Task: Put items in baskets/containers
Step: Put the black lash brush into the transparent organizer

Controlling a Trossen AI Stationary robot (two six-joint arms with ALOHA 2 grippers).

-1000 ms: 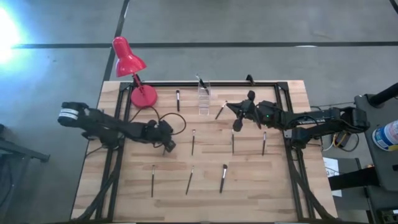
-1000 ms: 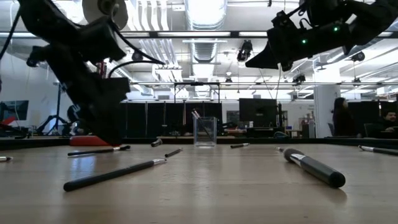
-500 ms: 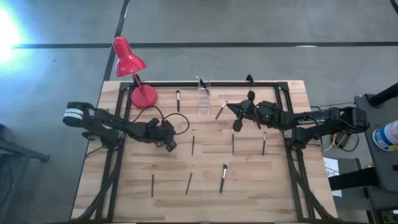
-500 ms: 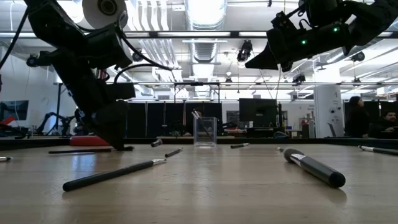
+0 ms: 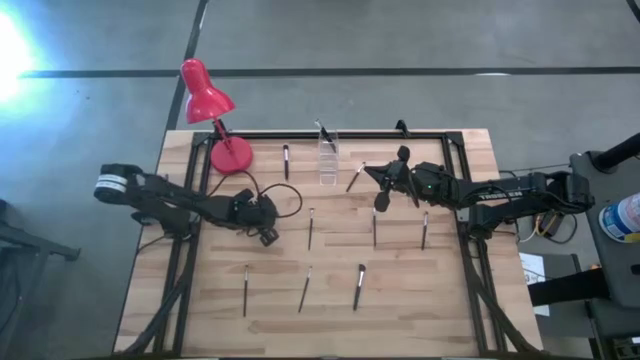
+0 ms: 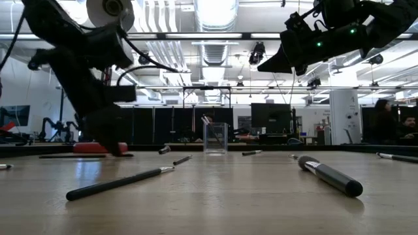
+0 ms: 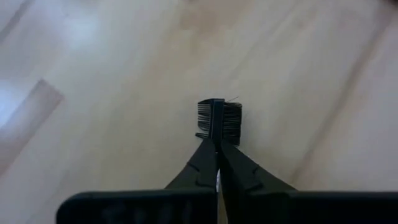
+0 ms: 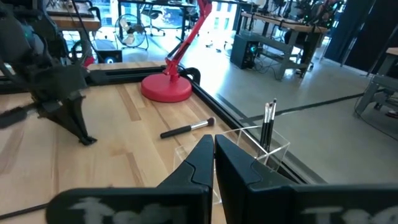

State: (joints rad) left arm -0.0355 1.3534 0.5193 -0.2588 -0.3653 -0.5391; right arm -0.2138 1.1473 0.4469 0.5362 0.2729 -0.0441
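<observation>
Several thin dark brushes lie flat on the wooden table, among them one (image 5: 310, 228) at the middle and one (image 5: 358, 287) nearer the front. The clear container (image 5: 328, 160) stands upright at the far middle with two brushes (image 8: 268, 121) leaning in it. My left gripper (image 5: 268, 237) is shut, tips down at the tabletop left of centre; in its wrist view the left gripper (image 7: 217, 121) has a brush between its fingers. In the low view a brush (image 6: 72, 156) lies at its foot. My right gripper (image 8: 213, 140) is shut and empty, hanging high beside the container. My left gripper points its shut fingertips (image 6: 119, 150) down at the table from above. A brush's handle (image 6: 98, 155) lies right at them in the low view. The fingers touch the brush.
A red desk lamp (image 5: 208, 95) stands on its round base (image 5: 231, 155) at the far left, its cable (image 5: 285, 195) looping toward my left arm. Black frame rails (image 5: 465, 200) run along the table's sides and far edge.
My left gripper has shut. In the low view the brush at its foot has slid a little toward the table's left edge. My right arm has kept still.
</observation>
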